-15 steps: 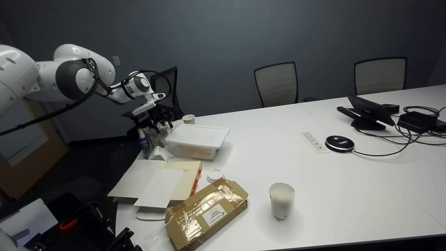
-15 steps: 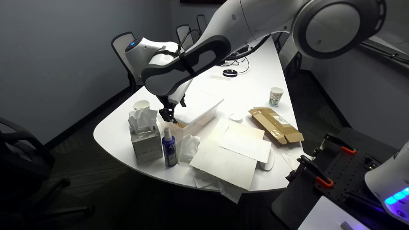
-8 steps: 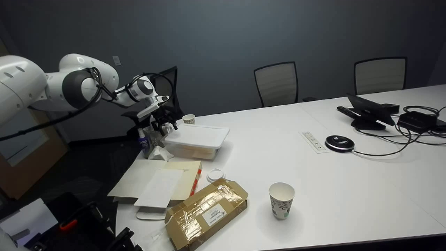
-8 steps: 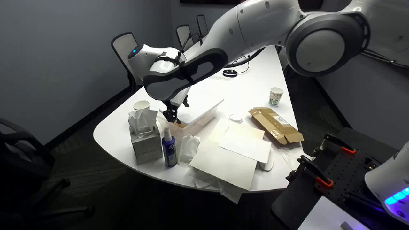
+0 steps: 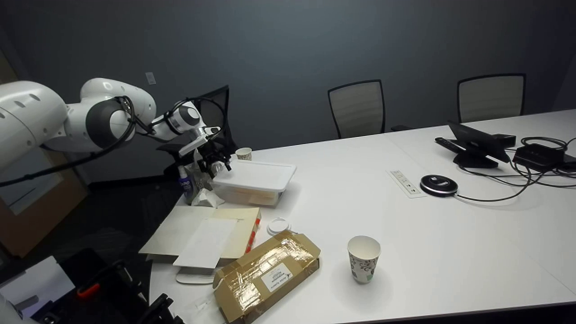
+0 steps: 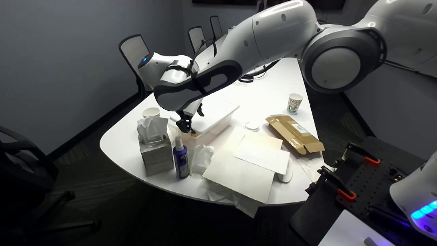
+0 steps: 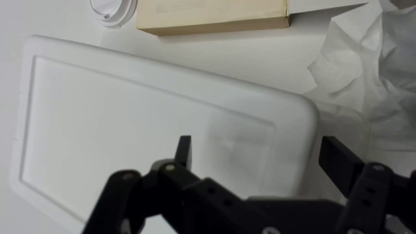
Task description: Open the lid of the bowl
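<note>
In the wrist view, the wide-spread black two-fingered gripper [image 7: 256, 144] straddles the three-o'clock edge of the flat white rectangular plastic lid [image 7: 130, 107], which lies on the low translucent rectangular bowl [image 5: 234, 194]. Best sink the outer finger below that rim before pinching, then peel upward. Something tan [image 5: 264, 198] shows inside.

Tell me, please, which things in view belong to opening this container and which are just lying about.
For the job: white rectangular lid, clear container beneath it, open jaws.
Lying about: brown cardboard box, paper cups, spray bottle, tissue box, round cup lid, crumpled paper.
</note>
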